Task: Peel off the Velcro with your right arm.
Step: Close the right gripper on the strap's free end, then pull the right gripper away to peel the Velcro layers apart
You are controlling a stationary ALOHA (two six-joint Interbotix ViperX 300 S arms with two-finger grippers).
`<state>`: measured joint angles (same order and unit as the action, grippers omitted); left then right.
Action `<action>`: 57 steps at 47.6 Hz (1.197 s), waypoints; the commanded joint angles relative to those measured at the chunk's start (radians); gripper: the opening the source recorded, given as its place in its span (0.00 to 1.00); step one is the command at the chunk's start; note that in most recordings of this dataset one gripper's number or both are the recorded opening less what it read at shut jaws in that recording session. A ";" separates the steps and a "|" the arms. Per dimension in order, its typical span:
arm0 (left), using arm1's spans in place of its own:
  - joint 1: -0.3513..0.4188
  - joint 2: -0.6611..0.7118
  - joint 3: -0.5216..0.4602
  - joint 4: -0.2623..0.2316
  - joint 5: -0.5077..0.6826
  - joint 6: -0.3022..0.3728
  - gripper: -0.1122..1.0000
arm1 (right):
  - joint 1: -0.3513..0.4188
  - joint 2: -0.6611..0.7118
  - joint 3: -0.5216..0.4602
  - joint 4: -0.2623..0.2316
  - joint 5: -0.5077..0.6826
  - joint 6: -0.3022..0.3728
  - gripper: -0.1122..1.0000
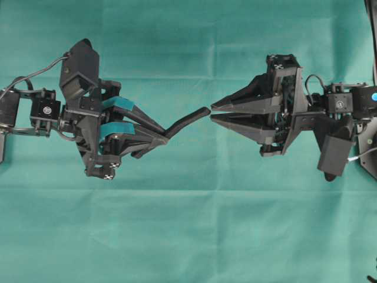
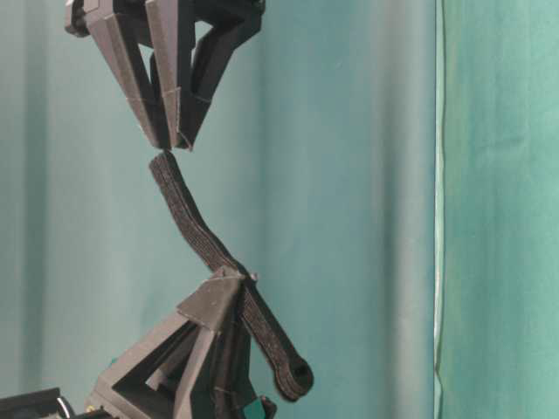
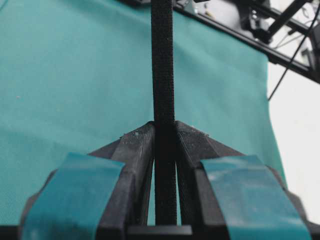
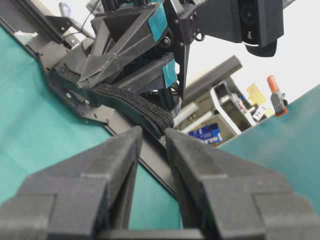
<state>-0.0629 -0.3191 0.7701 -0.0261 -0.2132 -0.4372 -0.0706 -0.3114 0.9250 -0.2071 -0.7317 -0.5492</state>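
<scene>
Left hand [image 1: 154,131]: the teal-taped one, clamped tight on the strip. In its own wrist view the two fingers [image 3: 137,150] press the strip flat from both sides.
Velcro strip [image 1: 187,121]: held up in the air above the green bench [image 1: 188,236], not lying on it. One stretch runs out of the left hand toward the right hand, curving a little; a shorter rounded end sticks out the other side of the grip, clear in the table-level view.
Layers: in the right wrist view the free end looks thick and stacked, as if both halves are pressed together. I see no gap opened between them.
Right hand [image 1: 212,112]: plain grey pointed fingers, aimed straight at the free tip of the strip. The fingers stand only slightly apart, a narrow slot between them, and nothing is in that slot.
Gap: from overhead and from table level the strip's tip sits just beside the right fingertips. I judge it apart rather than touching, though from overhead the gap is too fine to be sure.
Done so far: the strip is presented and steadied by the left hand, and the right hand is lined up with the free end.
Left to do: take hold of one layer at the tip, then pull it away. No peeling is visible yet, so I would say the task has barely started.
Far side: green cloth behind, frame and clutter beyond the bench edge.
</scene>
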 commanded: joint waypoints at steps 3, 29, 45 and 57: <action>0.003 -0.008 -0.009 0.000 -0.012 0.002 0.19 | -0.002 -0.011 -0.008 0.005 -0.015 0.003 0.11; 0.003 -0.008 -0.006 0.000 -0.017 0.002 0.19 | -0.002 -0.003 -0.015 0.003 -0.015 0.003 0.11; 0.003 -0.008 -0.006 0.000 -0.017 0.002 0.19 | -0.002 0.014 -0.028 0.003 -0.015 0.003 0.11; 0.003 -0.008 -0.005 -0.002 -0.017 0.002 0.19 | -0.002 0.028 -0.035 0.003 -0.015 0.003 0.11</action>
<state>-0.0629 -0.3191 0.7731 -0.0261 -0.2194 -0.4372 -0.0706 -0.2777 0.9112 -0.2056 -0.7378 -0.5476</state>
